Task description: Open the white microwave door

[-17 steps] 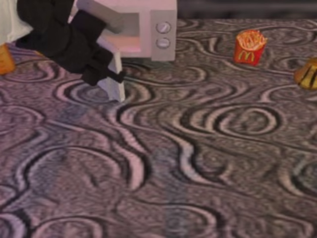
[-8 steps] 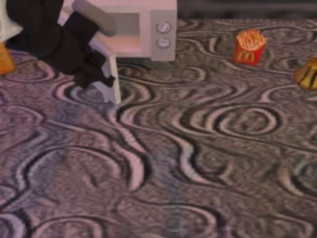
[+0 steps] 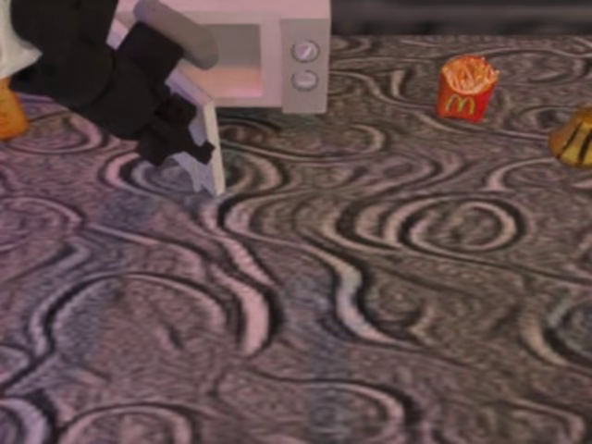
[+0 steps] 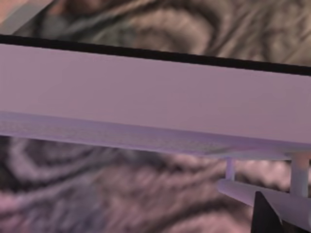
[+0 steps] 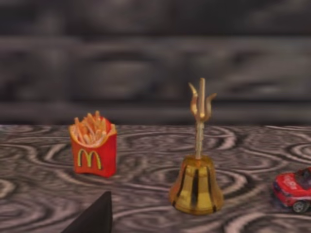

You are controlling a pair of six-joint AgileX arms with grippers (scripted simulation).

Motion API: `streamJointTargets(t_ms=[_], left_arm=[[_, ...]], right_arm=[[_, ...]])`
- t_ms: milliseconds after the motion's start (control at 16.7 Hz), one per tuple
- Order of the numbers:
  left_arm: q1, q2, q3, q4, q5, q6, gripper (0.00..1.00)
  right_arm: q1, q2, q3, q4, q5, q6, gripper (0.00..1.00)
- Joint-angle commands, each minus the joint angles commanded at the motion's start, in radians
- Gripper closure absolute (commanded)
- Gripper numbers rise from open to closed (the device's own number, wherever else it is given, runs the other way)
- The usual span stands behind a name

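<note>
Tabletop: door [image 3: 209, 153] against left end effector [image 3: 181, 148].

The left arm [image 3: 88, 69] is almost all black, made of thick, blocky pieces with rounded corners and a matte surface. One grey cylinder [image 3: 180, 32], smooth like a short tube, lies across its upper part. Behind the black pieces there is a white rounded part [image 3: 14, 42] at the edge of the top view. The left gripper [image 3: 180, 148] is also black, small and angular, with short pointed ends. I see no cables, screws or markings on it. Of the right arm, only a black pointed tip [image 5: 95, 216] shows in its own wrist view, plain and dark.
</note>
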Motion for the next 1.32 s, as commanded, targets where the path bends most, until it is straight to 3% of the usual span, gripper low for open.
streamJointTargets(t_ms=[900, 1320], left_arm=[[0.0, 0.0, 0.0, 0.0, 0.0, 0.0, 1.0], [0.034, -0.013, -0.013, -0.022, 0.044, 0.086, 1.0]], right_arm=[[0.0, 0.0, 0.0, 0.0, 0.0, 0.0, 0.0], [0.0, 0.0, 0.0, 0.0, 0.0, 0.0, 0.0]])
